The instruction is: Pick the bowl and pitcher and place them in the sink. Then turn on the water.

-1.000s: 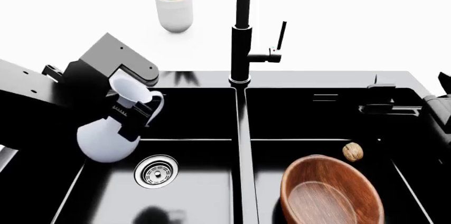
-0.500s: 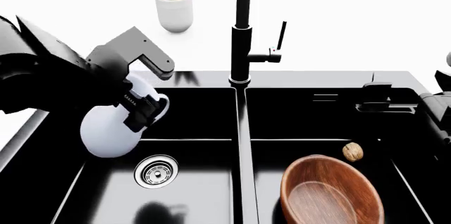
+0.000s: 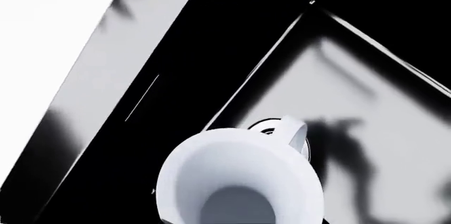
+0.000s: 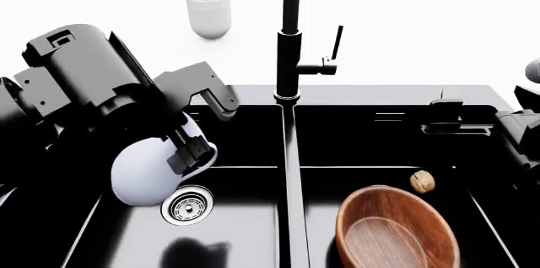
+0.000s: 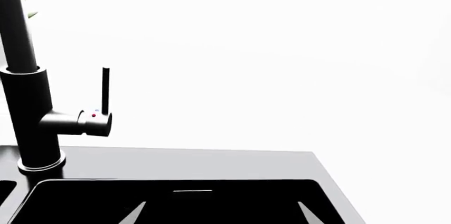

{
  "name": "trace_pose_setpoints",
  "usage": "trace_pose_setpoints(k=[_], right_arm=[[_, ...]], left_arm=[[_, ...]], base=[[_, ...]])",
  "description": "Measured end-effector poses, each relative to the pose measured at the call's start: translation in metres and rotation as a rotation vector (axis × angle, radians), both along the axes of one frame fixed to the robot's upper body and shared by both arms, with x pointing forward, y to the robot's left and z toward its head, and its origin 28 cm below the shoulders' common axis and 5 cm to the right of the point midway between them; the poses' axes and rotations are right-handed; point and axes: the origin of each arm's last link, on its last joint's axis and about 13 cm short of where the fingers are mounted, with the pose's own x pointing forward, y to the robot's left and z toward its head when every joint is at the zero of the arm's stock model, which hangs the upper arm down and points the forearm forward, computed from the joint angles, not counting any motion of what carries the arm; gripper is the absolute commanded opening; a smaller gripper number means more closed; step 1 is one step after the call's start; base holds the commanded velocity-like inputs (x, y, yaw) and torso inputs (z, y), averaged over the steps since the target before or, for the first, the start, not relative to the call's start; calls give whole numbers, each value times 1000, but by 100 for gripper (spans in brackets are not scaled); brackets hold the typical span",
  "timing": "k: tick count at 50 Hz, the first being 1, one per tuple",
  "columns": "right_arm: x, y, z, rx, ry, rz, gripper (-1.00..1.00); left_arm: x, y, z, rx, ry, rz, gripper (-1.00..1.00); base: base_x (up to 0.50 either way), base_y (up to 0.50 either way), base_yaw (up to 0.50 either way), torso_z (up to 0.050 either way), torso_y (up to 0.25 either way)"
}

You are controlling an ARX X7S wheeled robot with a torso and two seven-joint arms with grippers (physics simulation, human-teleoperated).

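- White desk [image 4: 422, 40] surrounds the black sink [image 4: 287, 154], with a potted plant [image 4: 207, 2] well behind the sink's left basin.
- Faucet [image 4: 291, 34] stands upright at the back of the sink, in line with the centre divider; its thin lever [image 4: 337, 43] points up.
- Left end effector [image 4: 190, 145] is clamped on the white pitcher [image 4: 148, 176], holding it tilted over the sink's left basin, just beside the round drain [image 4: 187, 205].
- Seen from the left wrist, the pitcher's flared mouth [image 3: 236, 182] faces the camera.
- Brown wooden bowl [image 4: 396, 230] lies tilted in the sink's right basin, with a small nut [image 4: 422, 181] just behind it.
- Right end effector [image 4: 447, 126] hangs over the back of the sink's right basin; I cannot tell whether it is open or closed.
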Motion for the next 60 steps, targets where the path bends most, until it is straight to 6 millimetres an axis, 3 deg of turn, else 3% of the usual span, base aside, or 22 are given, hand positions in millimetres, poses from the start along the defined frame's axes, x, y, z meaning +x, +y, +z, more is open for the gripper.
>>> trace_pose_setpoints(k=[30,60], right_arm=[[2,1,-3,8,13,7,100],[5,1,-6,17,22,13,100]], left_arm=[[0,-16,-20,41,138,-140,-100],[3,-27,-54,98,266,-214,-100]], base=[[0,0,0,0,1],[0,0,0,0,0]])
